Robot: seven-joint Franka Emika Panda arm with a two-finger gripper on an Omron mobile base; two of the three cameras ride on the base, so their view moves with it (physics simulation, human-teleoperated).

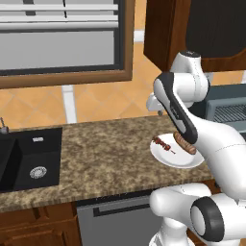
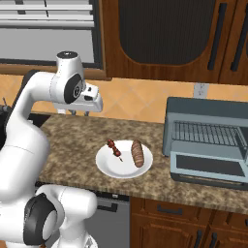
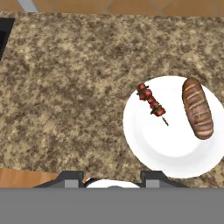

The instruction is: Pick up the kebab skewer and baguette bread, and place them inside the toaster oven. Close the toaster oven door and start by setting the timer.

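Note:
The kebab skewer (image 2: 115, 148) and the baguette bread (image 2: 138, 153) lie side by side on a white plate (image 2: 109, 167) on the granite counter. My gripper (image 2: 80, 113) hangs well above the counter, to the left of and behind the plate. It is open, with nothing between its fingers. In the hand view, the gripper (image 3: 111, 177) is at the bottom, with the skewer (image 3: 152, 103) and the baguette (image 3: 197, 108) on the plate (image 3: 175, 148) to the right. The toaster oven (image 2: 203, 121) stands right of the plate. Its door (image 2: 208, 167) is folded down and the wire rack (image 2: 208, 133) shows.
A black sink (image 1: 29, 158) is set into the counter at the far left. A window sits above it, and dark wood cabinets hang over the oven. A wall outlet (image 2: 201, 89) is behind the oven. Bare granite (image 2: 72, 140) lies between sink and plate.

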